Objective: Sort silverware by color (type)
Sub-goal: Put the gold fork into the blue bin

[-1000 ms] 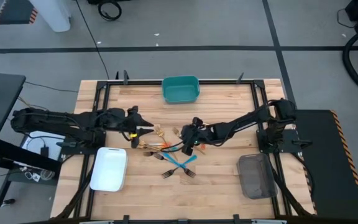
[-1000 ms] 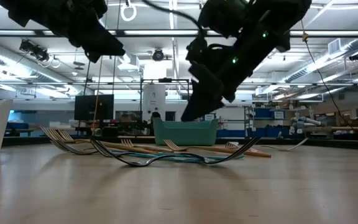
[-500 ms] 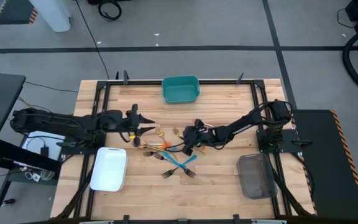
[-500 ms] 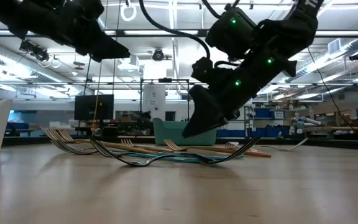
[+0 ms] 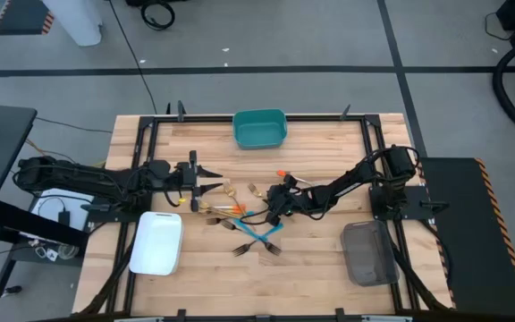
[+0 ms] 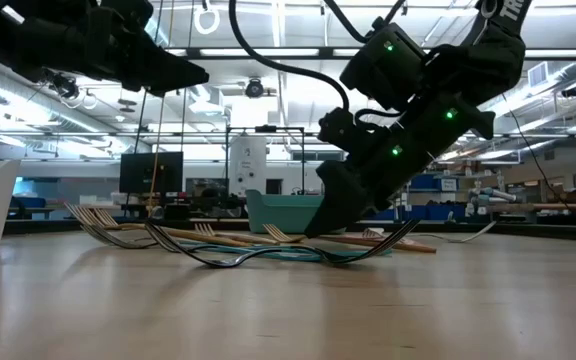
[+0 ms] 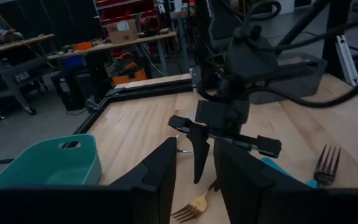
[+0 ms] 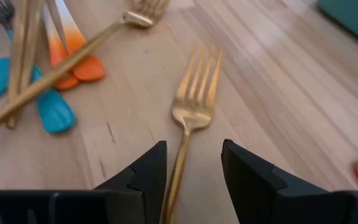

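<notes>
At the table's nine o'clock side we see the white tray [image 5: 156, 243] lying near the front edge, with bare wood around it. Above it the left gripper [image 5: 211, 178] hangs over the table, its fingers [image 7: 160, 171] parted a little and empty. The silverware [image 5: 244, 220] lies in a loose heap at the table's centre: gold forks fanned toward nine o'clock, orange handles crossing them, blue-handled forks [image 5: 259, 238] trailing toward six o'clock. One orange-handled piece [image 5: 286, 177] lies apart, toward one o'clock of the heap. At twelve o'clock the teal bin [image 5: 259, 129] sits against the far edge, open wood between it and the heap. The right gripper [image 5: 271, 209] reaches low at the heap's three o'clock edge, fingers [image 8: 145, 175] open and straddling the stem of a gold fork [image 8: 191, 118], not closed on it. At four o'clock the grey tray [image 5: 367, 253] sits by the table's edge.
</notes>
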You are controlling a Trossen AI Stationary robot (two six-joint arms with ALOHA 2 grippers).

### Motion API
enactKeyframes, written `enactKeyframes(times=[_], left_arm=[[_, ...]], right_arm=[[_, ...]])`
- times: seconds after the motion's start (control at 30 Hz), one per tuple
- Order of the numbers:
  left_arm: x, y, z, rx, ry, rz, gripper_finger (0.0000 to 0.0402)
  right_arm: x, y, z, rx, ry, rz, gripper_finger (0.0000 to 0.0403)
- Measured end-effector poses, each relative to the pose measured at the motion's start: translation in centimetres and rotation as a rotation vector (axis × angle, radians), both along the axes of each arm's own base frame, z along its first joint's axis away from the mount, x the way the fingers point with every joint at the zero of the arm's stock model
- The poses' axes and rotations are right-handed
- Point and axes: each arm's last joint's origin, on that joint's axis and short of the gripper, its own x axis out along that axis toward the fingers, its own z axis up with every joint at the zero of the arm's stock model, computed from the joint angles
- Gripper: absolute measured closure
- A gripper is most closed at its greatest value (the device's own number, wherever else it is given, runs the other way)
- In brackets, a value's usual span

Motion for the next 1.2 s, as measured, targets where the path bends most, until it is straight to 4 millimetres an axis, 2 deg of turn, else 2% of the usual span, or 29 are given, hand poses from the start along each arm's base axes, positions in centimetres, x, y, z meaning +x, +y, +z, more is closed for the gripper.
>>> enactKeyframes(times=[0.33,0.57,0.8,1.0,1.2], left_arm=[[-0.1,1.0,0.1,-0.056,-0.022,0.062,0.0285],[-0.1,1.0,-0.1,-0.125,-0.008,0.067,0.0285],[-0.1,1.0,-0.1,-0.123,-0.007,0.067,0.0285],[-0.1,1.0,-0.2,-0.123,-0.005,0.067,0.0285],[-0.2,1.0,-0.6,-0.138,0.035,0.071,0.0285]], right_arm=[[-0.2,0.0,-0.3,0.012,0.032,0.014,0.0249],[-0.1,-0.4,-0.2,0.11,0.056,0.045,0.0294],[1.0,-0.8,1.0,0.16,0.214,0.072,0.0333],[1.3,-0.9,1.4,0.159,0.265,0.131,0.0384],[1.1,-0.9,2.0,0.15,0.27,0.16,0.0385]])
